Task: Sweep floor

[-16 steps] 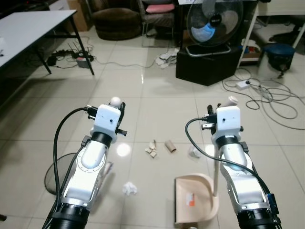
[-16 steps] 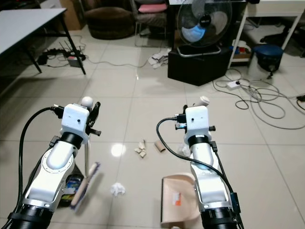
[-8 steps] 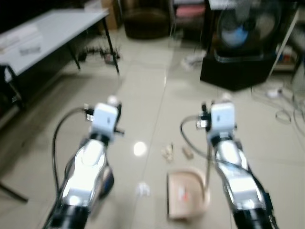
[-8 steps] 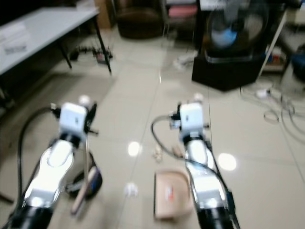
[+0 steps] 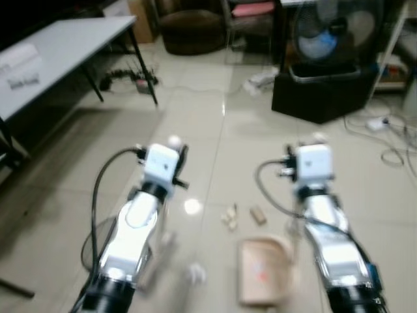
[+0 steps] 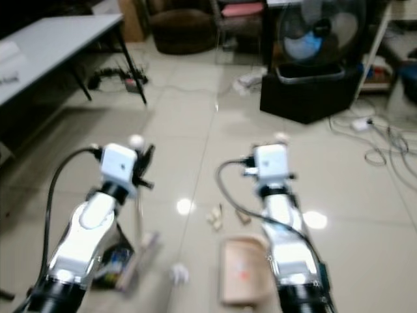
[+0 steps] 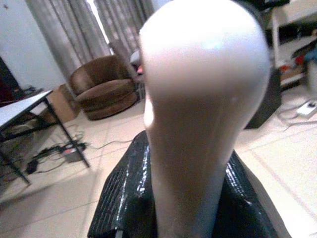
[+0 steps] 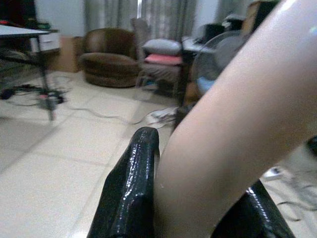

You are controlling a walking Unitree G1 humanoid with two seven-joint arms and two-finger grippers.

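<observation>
Since a second ago our view has shifted; our left gripper (image 7: 190, 198) stays clamped on the white broom handle (image 6: 137, 195); our right gripper (image 8: 198, 198) clasps the beige dustpan's (image 5: 264, 277) handle; paper scraps (image 5: 229, 217) lie centre frame; black fan (image 5: 326, 32) upper right.

Left arm: silver, reaching forward and down from the lower left, black cable looping from forearm to wrist.
Left end effector (image 7: 190, 198): black fingers (image 7: 124, 198) closed around the pale rounded top of the broom handle (image 7: 198, 99), held upright.
Right arm: silver, stretched forward from the lower right, black cable arcing to its wrist.
Right end effector (image 8: 193, 198): black fingers (image 8: 131, 193) clamped on the beige dustpan handle (image 8: 223, 124), which runs between them.
</observation>
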